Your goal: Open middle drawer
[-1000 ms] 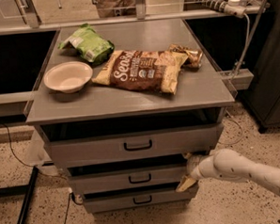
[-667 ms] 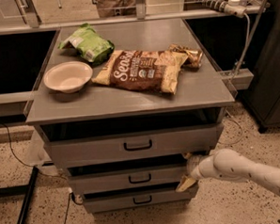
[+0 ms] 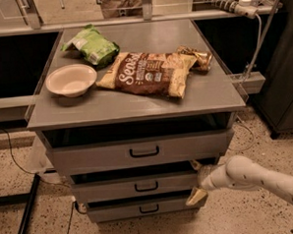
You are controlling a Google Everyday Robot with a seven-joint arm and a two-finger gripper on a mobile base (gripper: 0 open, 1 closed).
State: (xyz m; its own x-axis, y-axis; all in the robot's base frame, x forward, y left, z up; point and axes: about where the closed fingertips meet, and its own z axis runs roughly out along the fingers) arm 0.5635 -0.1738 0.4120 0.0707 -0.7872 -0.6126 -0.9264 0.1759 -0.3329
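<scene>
Middle drawer (image 3: 115, 185): grey metal, second of three fronts. Rigid; probably slides heavily. Best hold: small black handle (image 3: 146, 186), centre. Gripper (image 3: 196, 181): at drawer's right end, fingers spread, gripping nothing.

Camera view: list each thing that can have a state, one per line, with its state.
middle drawer: not pulled out, handle untouched
gripper: open, at the middle drawer's right end
bowl: upright, empty
brown chip bag: lying flat
green bag: lying flat
</scene>
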